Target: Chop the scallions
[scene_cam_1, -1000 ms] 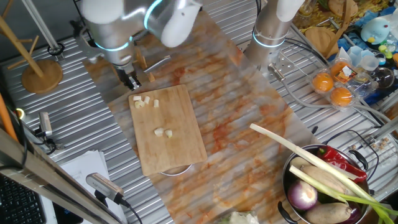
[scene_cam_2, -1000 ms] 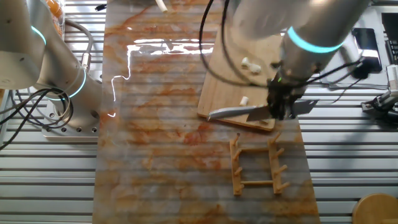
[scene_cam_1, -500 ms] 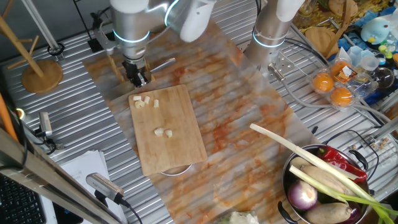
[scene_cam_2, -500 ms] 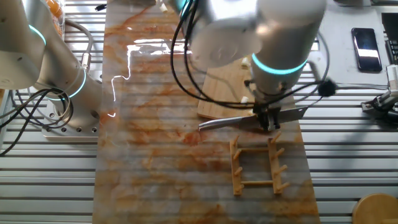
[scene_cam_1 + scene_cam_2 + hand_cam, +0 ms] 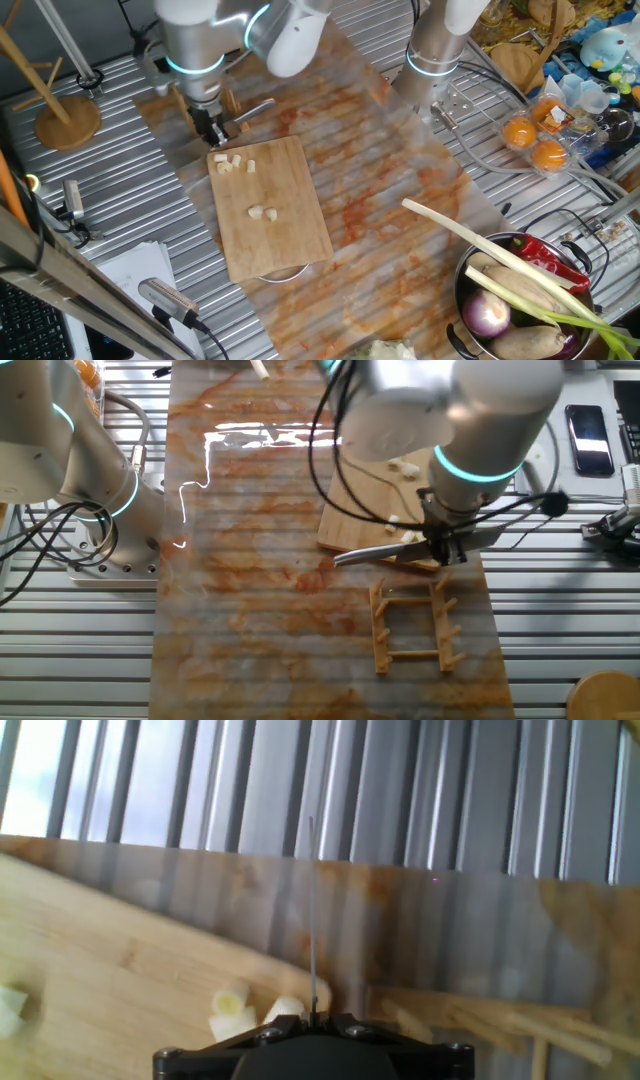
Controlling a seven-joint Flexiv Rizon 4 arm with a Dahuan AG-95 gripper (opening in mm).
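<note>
Knife (image 5: 375,552) in the hand (image 5: 441,546): the hand is clamped tight on the blade, and the handle sticks out sideways, low over the mat (image 5: 250,600). In the hand view the blade shows only as a thin line going up the middle, so it is held on edge, the way you hold it to cut down.

The hand hangs just off the short edge of the wooden cutting board (image 5: 268,205), next to the little wooden rack (image 5: 412,625). That rack looks like the place where the knife lives.

The scallions (image 5: 231,164) are already small pale chunks. One small bunch sits on the board near the hand, and a few more pieces (image 5: 263,213) lie around the middle of the board. No long stalk is left there, so the chopping looks done.

Far off, a metal bowl (image 5: 475,268) at the corner of the table (image 5: 120,200) holds a long leek (image 5: 480,250), a red chili (image 5: 550,258) and a purple onion (image 5: 489,316).
</note>
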